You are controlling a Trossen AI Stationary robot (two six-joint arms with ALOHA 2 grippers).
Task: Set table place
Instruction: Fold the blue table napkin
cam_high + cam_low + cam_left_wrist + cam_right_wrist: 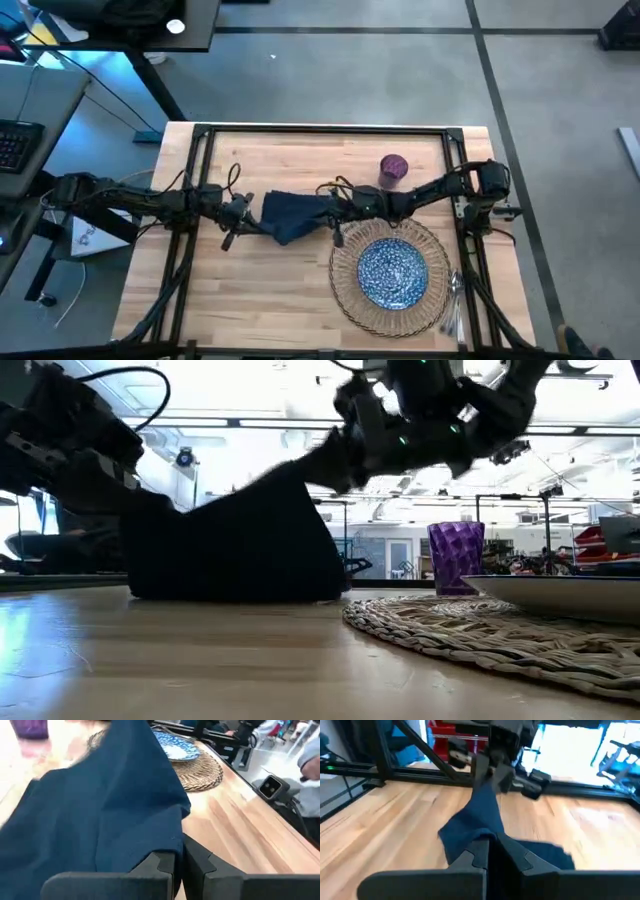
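We grip the navy napkin (293,215), left end effector (246,212) and right end effector (338,208) both clenched on it mid-surface; next, lay it beside the wicker mat (352,296).

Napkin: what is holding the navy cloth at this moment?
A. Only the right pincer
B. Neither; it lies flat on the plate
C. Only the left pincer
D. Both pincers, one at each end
D. The high view shows the napkin stretched between the left pincer and the right pincer, and each wrist view shows its own fingers closed on the blue cloth, left of the plate.
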